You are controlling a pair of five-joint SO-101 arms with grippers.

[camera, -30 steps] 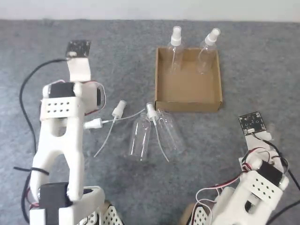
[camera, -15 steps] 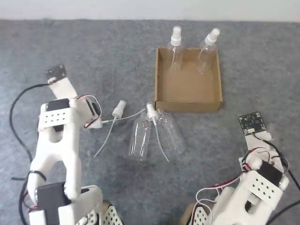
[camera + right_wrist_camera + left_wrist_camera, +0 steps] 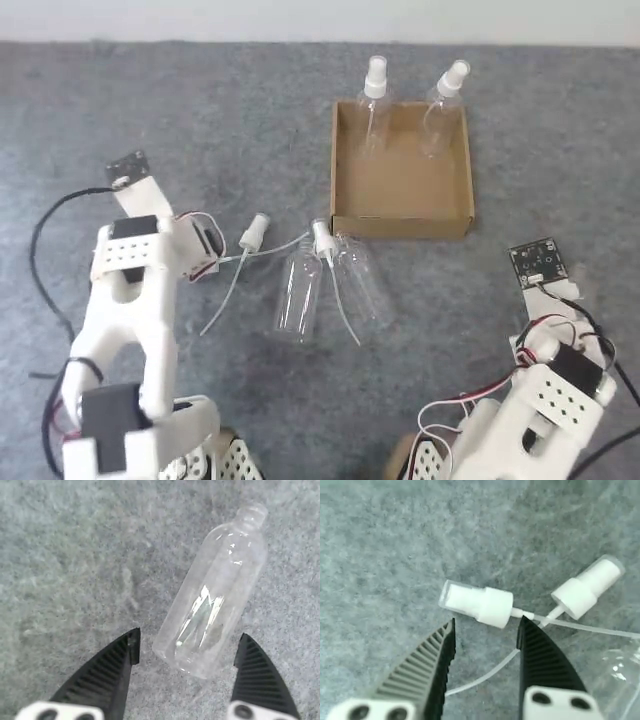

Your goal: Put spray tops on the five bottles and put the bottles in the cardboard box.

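Two topped bottles (image 3: 375, 115) are seen in the cardboard box (image 3: 400, 226) toward the tabletop's far edge. Step judged in hand: pickup of a loose spray top (image 3: 477, 605), left of centre. It is laid flat, long axis jaw to jaw, dip tube (image 3: 590, 628) pointed toward centre. The left gripper (image 3: 487, 625) is spread above it; the right gripper (image 3: 189, 636) is spread over an uncapped bottle (image 3: 215, 600). A wrist turn, then closure, is likely called for.

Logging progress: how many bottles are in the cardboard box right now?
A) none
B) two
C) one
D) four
B: a capped bottle and a second capped bottle are inside the cardboard box at its far side. The other bottles in the high view lie on the table in front of it.
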